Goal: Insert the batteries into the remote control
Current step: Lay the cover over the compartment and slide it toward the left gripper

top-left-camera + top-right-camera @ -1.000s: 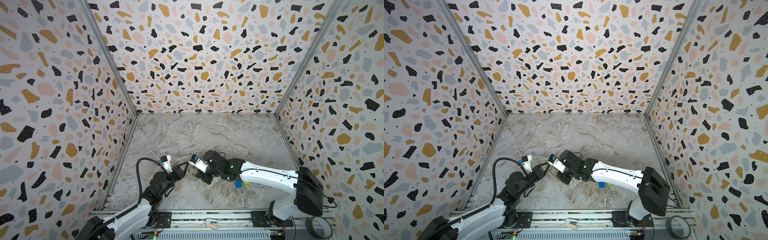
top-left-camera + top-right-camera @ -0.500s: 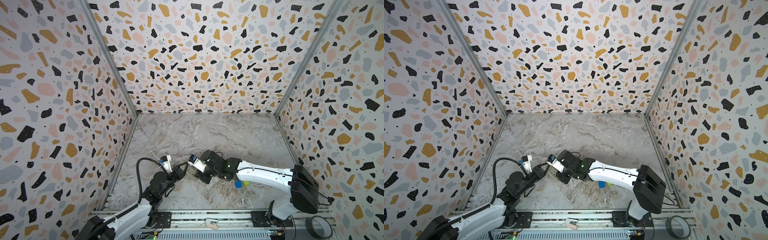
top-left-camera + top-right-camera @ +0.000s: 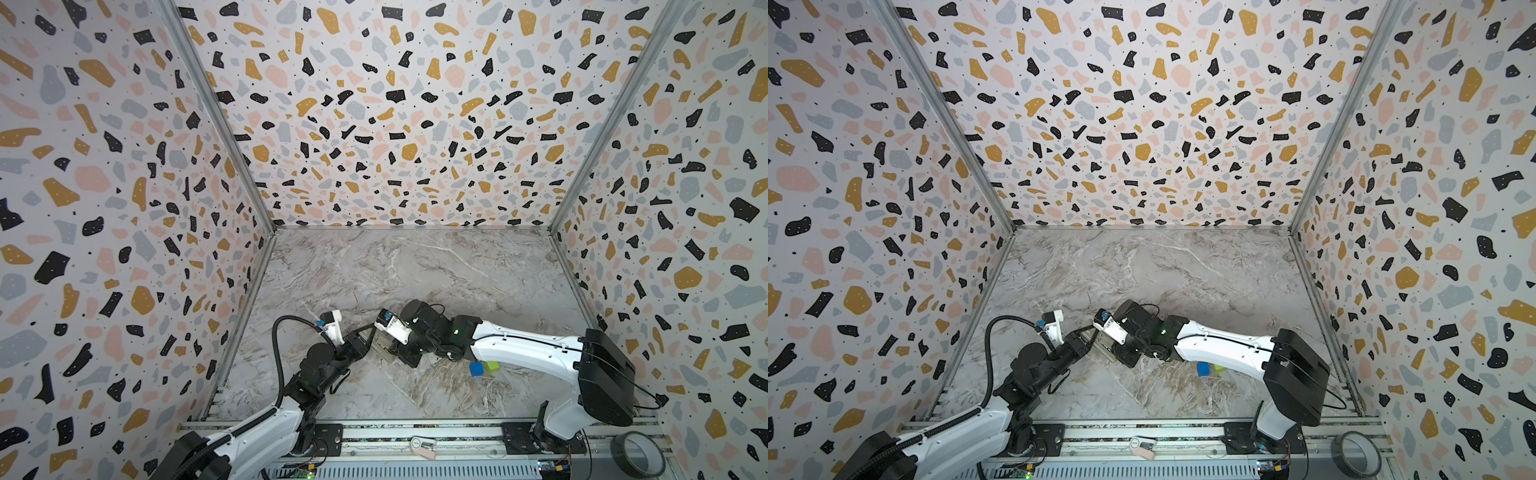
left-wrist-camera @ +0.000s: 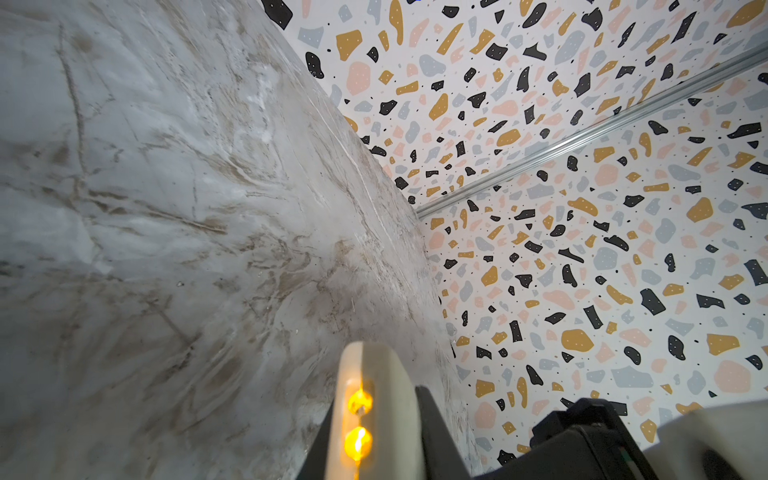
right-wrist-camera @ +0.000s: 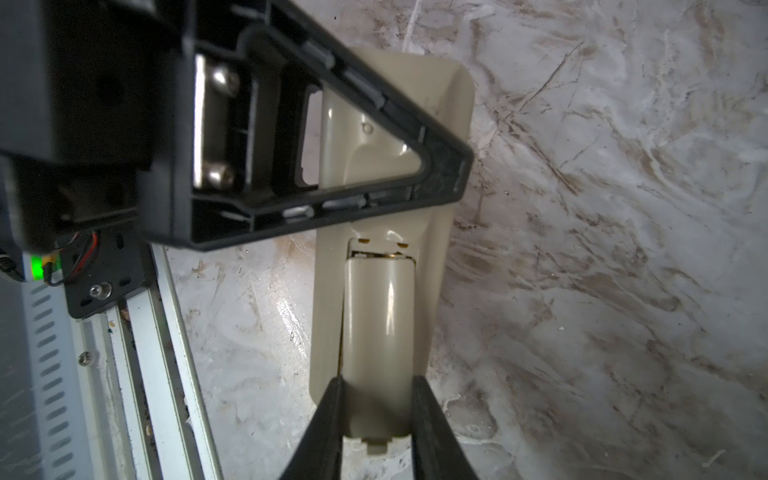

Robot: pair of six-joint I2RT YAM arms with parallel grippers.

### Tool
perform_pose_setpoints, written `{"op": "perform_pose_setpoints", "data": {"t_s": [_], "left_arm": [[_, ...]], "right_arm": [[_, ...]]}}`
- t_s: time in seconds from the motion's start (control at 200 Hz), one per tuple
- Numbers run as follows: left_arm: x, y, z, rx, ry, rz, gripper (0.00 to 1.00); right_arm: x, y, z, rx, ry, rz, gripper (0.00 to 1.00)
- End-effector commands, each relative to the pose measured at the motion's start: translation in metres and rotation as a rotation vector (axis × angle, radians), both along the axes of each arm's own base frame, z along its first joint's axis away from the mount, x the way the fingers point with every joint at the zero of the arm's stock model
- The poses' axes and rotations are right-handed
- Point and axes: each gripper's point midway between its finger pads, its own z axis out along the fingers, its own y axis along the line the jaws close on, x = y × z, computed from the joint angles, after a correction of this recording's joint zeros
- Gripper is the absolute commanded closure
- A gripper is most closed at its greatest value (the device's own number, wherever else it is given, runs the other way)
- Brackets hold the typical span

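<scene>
And here's the remote control (image 5: 430, 291), back turned up away from the counter (image 3: 415, 282), near the counter's front edge and a little toward its left side, caught between our two arms. Over its recess lies the battery cover (image 5: 380, 332), and it's not quite home: a thin gap shows at its inner end, with a glint of gold (image 5: 392, 254) inside. The batteries themselves we can't see; we judge they lie under that cover. Our right tool (image 5: 377, 386) is closed partway, its fingers pinching the cover's sides at the outer end. Our left tool (image 4: 374, 436) is clamped tight on the remote's other end, bracing it. The remote is held up above the counter, not resting on it. The step in hand, as we read it, is sliding that cover shut. To do it well, we push straight along the remote's length, cover flat and untwisted, with the left tool as the counter-force. We keep the pinch light so the cover doesn't bow, and we watch the gap close evenly on both sides, since a skewed cover could jam. The blue cube (image 3: 476, 368) and green cube (image 3: 493, 366) sit side by side, toward the right.
</scene>
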Motion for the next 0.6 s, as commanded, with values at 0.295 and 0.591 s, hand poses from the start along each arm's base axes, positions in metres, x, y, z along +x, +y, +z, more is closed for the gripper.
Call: {"op": "perform_pose_setpoints", "data": {"t_s": [0.295, 0.591], "left_arm": [[-0.0033, -0.0058, 0.0156, -0.037, -0.057, -0.033, 1.00], [-0.0037, -0.0072, 0.0185, -0.051, -0.060, -0.037, 1.00]], "right_arm": [[0.0059, 0.0112, 0.0154, 0.054, -0.019, -0.006, 0.97], [0.0060, 0.0157, 0.0138, 0.061, -0.006, -0.012, 0.97]]}}
